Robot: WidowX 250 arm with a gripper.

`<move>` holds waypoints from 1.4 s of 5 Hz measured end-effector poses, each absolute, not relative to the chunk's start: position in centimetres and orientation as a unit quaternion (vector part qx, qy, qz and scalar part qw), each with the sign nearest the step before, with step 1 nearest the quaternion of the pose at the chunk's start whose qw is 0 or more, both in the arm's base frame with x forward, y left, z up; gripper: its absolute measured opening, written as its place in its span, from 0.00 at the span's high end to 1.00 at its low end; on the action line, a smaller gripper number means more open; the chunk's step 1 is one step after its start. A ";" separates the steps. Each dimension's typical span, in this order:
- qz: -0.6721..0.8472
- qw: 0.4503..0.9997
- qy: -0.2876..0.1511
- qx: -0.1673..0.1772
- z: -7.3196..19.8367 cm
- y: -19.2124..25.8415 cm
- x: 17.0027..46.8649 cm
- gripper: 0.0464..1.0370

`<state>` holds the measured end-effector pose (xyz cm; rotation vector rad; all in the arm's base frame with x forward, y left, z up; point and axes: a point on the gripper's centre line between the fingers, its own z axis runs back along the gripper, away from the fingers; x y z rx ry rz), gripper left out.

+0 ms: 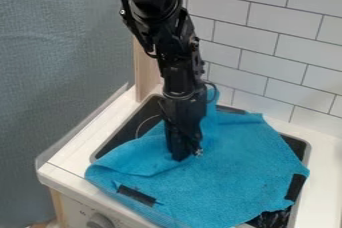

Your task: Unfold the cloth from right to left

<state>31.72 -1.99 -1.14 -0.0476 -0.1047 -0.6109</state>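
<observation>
"What stands at the left?"

"The white bench (63, 166), with a round knob (100, 221) on its front. The blue cloth (234, 172) begins just inboard, lying across a black recessed panel (127, 131) and lapping over the bench's front edge. Its left part is creased, with a black patch (137, 195) near the front."

"And the claw?"

"The claw (184, 156) points down at the cloth, left of its middle. It is nearly closed; whether it is gripping cannot be told."

"Further right?"

"The cloth spreads fairly flat; a black strip (294, 187) marks its right edge. White tiling (267, 42) rises behind."
</observation>
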 end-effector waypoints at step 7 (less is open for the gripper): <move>-0.201 0.976 -0.053 0.069 1.7 13.2 31.1 1.00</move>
